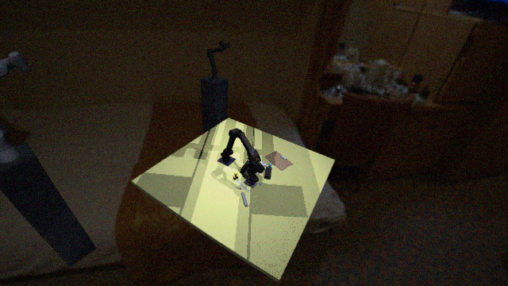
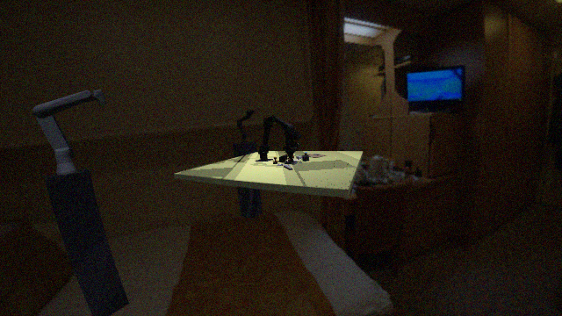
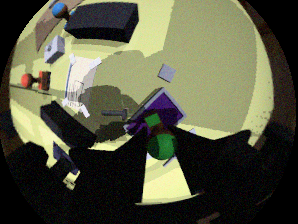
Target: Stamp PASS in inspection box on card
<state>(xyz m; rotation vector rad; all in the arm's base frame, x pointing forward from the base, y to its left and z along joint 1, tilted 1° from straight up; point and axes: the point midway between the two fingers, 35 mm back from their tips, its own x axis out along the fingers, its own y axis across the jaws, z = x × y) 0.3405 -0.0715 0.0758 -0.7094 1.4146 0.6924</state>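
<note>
My gripper (image 3: 157,128) (image 1: 252,178) is shut on the green-knobbed stamp (image 3: 161,148). The stamp stands over the purple ink pad (image 3: 172,114) (image 1: 251,183); whether its face touches the pad cannot be told. Its lettering cannot be read. The white card (image 3: 86,75), taped at its corners, lies left of the pad in the wrist view, with thin dark printed lines on its lower part. A shadow touches the card's side. No print can be made out clearly. In the exterior view the gripper (image 2: 290,161) is low over the bench.
A red-knobbed stamp (image 3: 26,80), a grey block (image 3: 55,49), a black box (image 3: 102,22) (image 1: 268,172) and a blue-knobbed stamp (image 3: 60,10) surround the card. A black bar (image 3: 66,125) and a grey bolt (image 3: 114,113) lie nearer the gripper. A grey square (image 3: 167,73) lies beyond the pad.
</note>
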